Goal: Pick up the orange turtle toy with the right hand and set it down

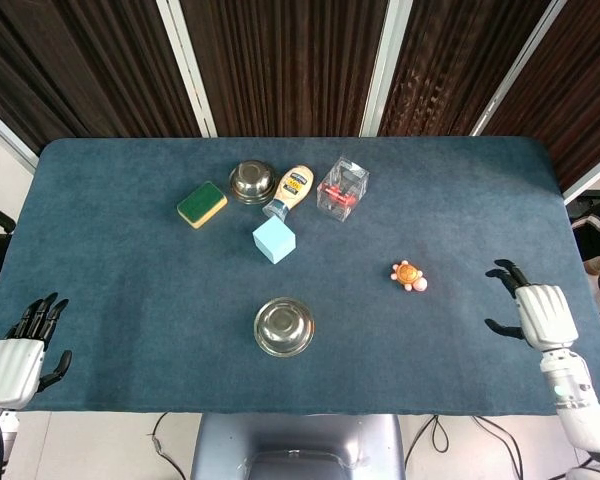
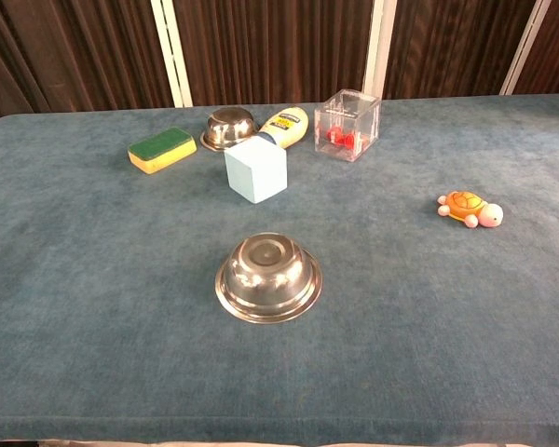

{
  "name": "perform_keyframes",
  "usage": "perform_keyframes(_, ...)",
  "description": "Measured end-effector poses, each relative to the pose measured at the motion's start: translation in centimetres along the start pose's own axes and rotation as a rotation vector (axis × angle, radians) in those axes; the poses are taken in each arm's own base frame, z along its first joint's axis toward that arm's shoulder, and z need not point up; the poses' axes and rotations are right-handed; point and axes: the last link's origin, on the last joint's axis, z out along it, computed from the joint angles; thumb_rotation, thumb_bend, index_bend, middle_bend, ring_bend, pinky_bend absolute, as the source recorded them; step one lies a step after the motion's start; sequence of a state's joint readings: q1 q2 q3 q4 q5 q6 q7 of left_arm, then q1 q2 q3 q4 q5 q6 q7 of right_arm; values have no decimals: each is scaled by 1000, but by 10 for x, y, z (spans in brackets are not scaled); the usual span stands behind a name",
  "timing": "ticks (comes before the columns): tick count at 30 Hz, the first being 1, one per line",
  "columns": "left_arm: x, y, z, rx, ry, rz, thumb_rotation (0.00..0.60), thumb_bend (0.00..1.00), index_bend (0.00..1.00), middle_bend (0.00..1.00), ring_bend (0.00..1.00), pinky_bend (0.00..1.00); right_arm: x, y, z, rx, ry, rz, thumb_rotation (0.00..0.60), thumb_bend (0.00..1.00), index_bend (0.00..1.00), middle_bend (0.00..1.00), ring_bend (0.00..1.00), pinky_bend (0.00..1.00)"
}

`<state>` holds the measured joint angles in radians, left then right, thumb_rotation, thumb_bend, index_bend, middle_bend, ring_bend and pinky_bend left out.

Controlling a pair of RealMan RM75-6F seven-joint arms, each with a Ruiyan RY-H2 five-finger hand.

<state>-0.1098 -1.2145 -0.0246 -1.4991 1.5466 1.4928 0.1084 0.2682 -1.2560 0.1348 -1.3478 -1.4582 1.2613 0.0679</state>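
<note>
The orange turtle toy (image 1: 409, 275) (image 2: 470, 208), with a pink head and feet, lies on the blue table cloth right of centre. My right hand (image 1: 535, 314) hovers over the table's right front part, well to the right of the turtle, fingers apart and holding nothing. My left hand (image 1: 20, 352) stays at the front left corner, fingers spread, empty. Neither hand shows in the chest view.
An upturned steel bowl (image 1: 284, 326) sits front of centre. At the back stand a light blue cube (image 1: 274, 240), a green-and-yellow sponge (image 1: 201, 204), a small steel bowl (image 1: 250, 182), a lying mayonnaise bottle (image 1: 292, 189) and a clear box (image 1: 342, 188) with red contents.
</note>
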Motion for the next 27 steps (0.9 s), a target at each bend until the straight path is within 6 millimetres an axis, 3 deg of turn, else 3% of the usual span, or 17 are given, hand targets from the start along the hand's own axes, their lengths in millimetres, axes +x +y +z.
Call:
perform_keyframes(9,1,-2,-1,17,-9,-8,600,387,71,34,83,385,-37,-13,66,-13,-95,48,600,226,496,347,918,870)
perform_keyframes(14,1,-2,-1,17,-9,-7,600,388,74,34,87,390,-55,-25,93,-16,-108,80,600,242,509,355,922,871)
perform_keyframes(20,1,-3,-2,25,-14,-11,600,387,74,34,88,389,-72,-43,112,-8,-147,129,600,242,520,366,923,872)
perform_keyframes(27,1,-4,-2,26,-14,-13,600,387,74,34,91,390,-86,-60,119,20,-187,153,600,242,534,379,923,872)
